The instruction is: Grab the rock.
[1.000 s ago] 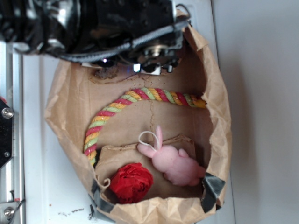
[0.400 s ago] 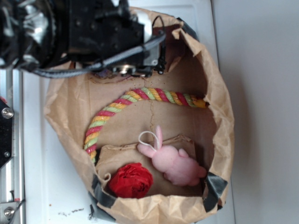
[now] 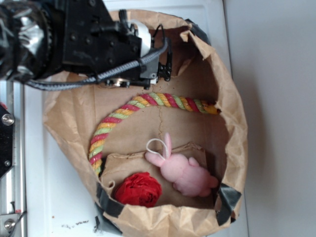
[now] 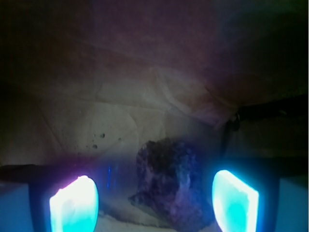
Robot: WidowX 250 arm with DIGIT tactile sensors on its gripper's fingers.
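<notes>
- Brown paper bag (image 3: 74,113) lies open on a white surface (image 3: 54,197), its rim crumpled and patched with dark tape (image 3: 228,197) at the lower corners.
- Inside the bag, a rope (image 3: 138,106) striped red, yellow and green arches across the middle.
- Below the rope, a pink plush bunny (image 3: 185,173) lies on the bag floor, with a red wrinkly ball (image 3: 139,190) near its left side in the exterior view.
- Black robot arm (image 3: 74,39) reaches into the upper end of the bag; the gripper (image 4: 154,200) is buried there, and from the exterior view the rock is hidden beneath it.
- From the wrist view, the rock (image 4: 169,186) sits on the paper floor between the two glowing blue-white fingertips (image 4: 75,205), lumpy and dark with a purplish cast from the light.
- Jaws stand spread, one fingertip on either side of the rock, with a clear gap on the left side and the right tip close beside the stone; neither visibly touches it.
- Small dark specks (image 4: 96,140) dot the paper just behind and left of the rock.
</notes>
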